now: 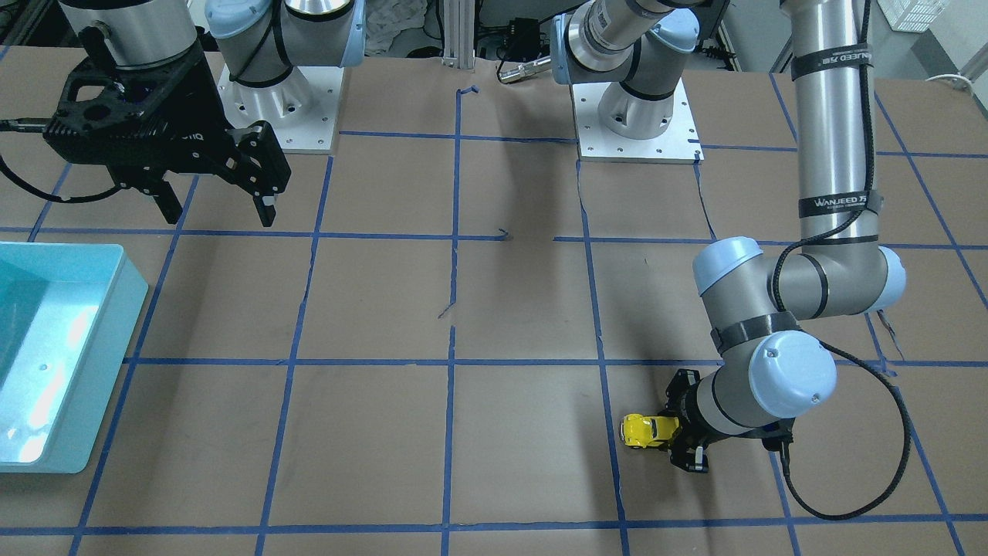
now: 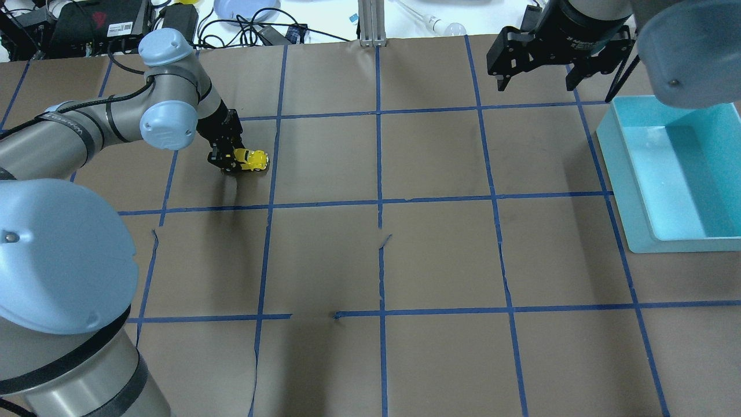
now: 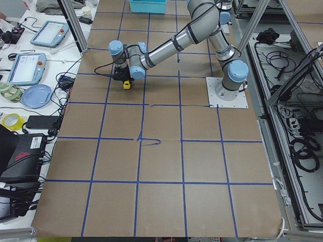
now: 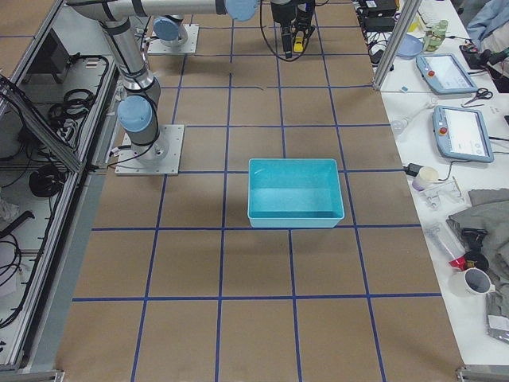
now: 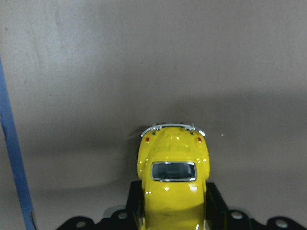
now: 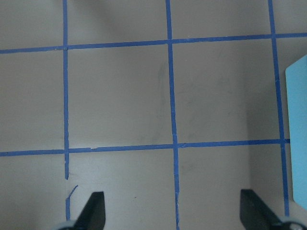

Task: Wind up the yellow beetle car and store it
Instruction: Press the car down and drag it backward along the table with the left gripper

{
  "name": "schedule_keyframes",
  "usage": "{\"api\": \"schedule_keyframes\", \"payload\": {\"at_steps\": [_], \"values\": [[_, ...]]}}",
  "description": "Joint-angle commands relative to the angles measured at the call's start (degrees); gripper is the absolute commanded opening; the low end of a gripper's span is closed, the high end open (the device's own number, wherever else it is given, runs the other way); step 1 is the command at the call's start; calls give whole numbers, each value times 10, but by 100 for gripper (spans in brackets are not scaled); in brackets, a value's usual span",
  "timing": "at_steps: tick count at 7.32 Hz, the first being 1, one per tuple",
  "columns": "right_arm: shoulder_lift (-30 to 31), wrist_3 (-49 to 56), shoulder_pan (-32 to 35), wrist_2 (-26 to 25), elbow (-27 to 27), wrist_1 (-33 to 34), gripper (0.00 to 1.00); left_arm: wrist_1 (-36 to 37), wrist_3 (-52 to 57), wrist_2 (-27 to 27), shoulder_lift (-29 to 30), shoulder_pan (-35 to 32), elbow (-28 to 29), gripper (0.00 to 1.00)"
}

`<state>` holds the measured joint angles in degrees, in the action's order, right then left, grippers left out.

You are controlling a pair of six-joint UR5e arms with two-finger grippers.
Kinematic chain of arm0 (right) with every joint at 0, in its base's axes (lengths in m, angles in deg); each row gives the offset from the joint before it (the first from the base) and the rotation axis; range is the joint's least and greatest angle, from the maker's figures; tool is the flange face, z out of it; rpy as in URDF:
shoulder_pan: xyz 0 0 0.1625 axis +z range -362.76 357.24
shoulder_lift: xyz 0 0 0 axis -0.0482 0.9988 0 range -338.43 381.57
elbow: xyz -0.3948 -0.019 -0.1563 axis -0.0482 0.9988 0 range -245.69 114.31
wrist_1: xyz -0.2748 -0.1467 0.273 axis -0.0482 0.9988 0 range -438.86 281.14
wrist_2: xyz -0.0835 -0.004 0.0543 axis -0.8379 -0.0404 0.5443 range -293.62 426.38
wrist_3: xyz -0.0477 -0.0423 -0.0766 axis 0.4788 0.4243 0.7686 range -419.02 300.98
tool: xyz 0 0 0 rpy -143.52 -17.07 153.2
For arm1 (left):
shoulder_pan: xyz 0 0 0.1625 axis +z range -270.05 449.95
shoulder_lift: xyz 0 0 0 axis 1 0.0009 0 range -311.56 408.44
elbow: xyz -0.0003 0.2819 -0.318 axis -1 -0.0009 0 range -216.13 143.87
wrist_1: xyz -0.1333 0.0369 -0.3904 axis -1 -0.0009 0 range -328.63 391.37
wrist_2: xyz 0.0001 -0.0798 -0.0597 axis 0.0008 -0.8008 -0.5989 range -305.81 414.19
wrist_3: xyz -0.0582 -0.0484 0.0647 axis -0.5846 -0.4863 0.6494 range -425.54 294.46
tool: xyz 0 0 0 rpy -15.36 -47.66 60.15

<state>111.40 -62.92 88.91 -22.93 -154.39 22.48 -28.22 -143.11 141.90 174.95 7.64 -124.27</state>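
The yellow beetle car (image 1: 647,430) is small and glossy and sits low on the brown table paper, in a grid square on the robot's left. It also shows in the overhead view (image 2: 252,159) and the left side view (image 3: 126,85). My left gripper (image 1: 673,431) reaches down beside it, with the jaws closed on one end of the car. In the left wrist view the car (image 5: 172,172) fills the space between the two black fingers (image 5: 217,199), its free end pointing away. My right gripper (image 2: 535,84) is open, empty and held high near the teal bin.
An empty teal bin (image 2: 608,133) stands on the robot's right side of the table; its rim shows in the front view (image 1: 116,309) and its edge in the right wrist view (image 6: 297,96). Blue tape lines grid the brown paper. Both arm bases stand at the table's back edge.
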Motion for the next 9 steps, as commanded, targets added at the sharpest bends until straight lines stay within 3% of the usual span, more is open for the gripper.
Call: {"api": "schedule_keyframes", "payload": {"at_steps": [1, 9], "values": [[0, 0, 0, 0, 0, 0, 100, 0, 12, -1, 1, 14, -1, 0], [0, 0, 0, 0, 0, 0, 100, 0, 29, 1, 2, 32, 0, 0]]}}
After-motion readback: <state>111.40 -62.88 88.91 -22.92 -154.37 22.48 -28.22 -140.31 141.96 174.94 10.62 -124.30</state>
